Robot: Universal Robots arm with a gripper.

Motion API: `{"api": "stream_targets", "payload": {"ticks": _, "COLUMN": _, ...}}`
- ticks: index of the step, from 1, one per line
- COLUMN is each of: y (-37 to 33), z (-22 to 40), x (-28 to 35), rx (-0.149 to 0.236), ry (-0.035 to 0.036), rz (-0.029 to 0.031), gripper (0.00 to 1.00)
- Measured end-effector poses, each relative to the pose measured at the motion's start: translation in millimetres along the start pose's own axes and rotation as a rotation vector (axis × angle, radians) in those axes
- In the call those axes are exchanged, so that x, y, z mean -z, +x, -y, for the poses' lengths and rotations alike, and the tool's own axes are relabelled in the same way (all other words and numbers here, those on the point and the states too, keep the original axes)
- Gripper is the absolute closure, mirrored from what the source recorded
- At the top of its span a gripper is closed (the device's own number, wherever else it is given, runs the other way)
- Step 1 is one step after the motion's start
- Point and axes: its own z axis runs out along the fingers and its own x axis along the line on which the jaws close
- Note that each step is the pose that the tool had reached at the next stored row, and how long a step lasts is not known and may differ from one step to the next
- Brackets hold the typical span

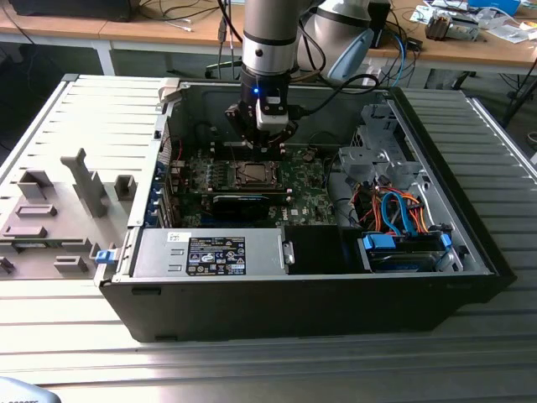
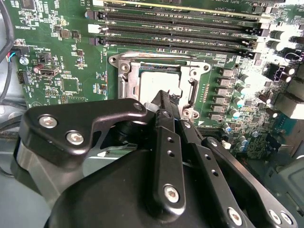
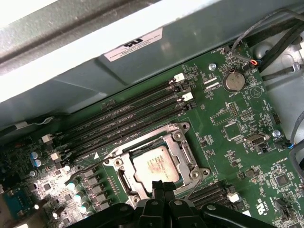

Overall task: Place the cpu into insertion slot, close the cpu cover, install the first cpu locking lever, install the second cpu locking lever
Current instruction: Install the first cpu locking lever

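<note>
The cpu [image 3: 156, 164] lies flat in the insertion slot [image 3: 124, 179], just below the tool [image 3: 163, 186]. The cpu cover [image 3: 176, 143] lies closed around it, its window showing the chip's grey top. Long black memory slots [image 3: 128, 118] run beside the socket on the green motherboard [image 3: 237, 128], parallel to one socket edge. The tool's fingers [image 2: 166, 114] are pressed together, holding nothing, their tips over the socket's edge.

The cpu [image 3: 156, 164] sits in the insertion slot [image 3: 124, 179], cpu cover [image 3: 186, 153] framing it.
</note>
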Motion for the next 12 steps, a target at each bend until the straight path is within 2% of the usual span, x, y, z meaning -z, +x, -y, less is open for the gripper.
{"api": "stream_targets", "payload": {"ticks": 12, "y": 0.0, "z": 0.0, "x": 0.0, "rx": 0.010, "ry": 0.0000, "rz": 0.0006, "gripper": 0.89}}
